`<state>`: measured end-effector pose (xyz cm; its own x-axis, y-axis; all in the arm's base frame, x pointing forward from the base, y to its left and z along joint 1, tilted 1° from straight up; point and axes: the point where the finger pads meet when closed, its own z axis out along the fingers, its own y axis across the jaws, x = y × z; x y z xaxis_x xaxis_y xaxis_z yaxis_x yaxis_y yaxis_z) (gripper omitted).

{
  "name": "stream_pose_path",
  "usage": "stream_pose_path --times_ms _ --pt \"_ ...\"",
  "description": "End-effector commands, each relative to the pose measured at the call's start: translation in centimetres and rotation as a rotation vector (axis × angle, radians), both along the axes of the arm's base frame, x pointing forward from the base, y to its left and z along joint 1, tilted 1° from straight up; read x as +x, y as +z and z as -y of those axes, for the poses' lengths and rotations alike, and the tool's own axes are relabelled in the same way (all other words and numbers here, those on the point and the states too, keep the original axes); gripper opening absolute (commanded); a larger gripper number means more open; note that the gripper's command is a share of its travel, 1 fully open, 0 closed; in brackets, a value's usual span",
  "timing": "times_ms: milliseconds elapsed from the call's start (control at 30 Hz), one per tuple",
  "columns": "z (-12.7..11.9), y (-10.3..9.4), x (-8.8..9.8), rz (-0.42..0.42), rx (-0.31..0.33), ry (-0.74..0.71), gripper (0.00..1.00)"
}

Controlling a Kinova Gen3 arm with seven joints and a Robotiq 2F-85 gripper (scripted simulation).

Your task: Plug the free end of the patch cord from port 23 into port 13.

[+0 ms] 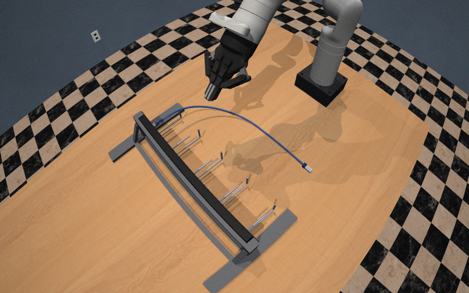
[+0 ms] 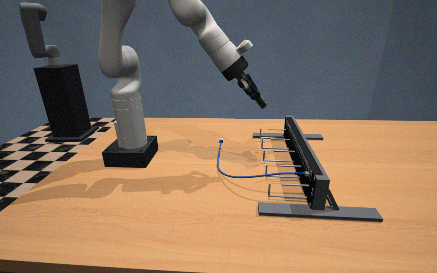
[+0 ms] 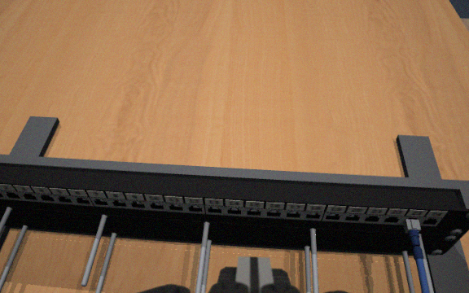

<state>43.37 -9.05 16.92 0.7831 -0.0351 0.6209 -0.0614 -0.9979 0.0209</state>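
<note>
Though curved, blue patch cord (image 1: 244, 117) (image 2: 244, 176) (image 3: 421, 266).

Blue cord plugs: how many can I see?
2. One plug sits in the rack, second port from the wrist view's right; the other plug is loose, between rack and arm base.

small white plates above the ports (image 3: 255, 204) on the rack (image 3: 226, 172), their markings too blurred to read

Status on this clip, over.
End effector shut, empty, above table. Patch cord: one end plugged, other free, port 13 unfilled. Nothing seen blocking port 13.
</note>
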Motion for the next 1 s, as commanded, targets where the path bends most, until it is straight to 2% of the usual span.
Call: stream_pose_path --times_ms 0,567,967 --pt "0.5 1.3 -0.3 0.016 -0.001 -0.011 0.0" --pt "0.6 1.6 -0.5 0.017 0.0 -0.011 0.0" --pt "1.8 1.6 -0.5 0.016 0.0 -0.011 0.0"
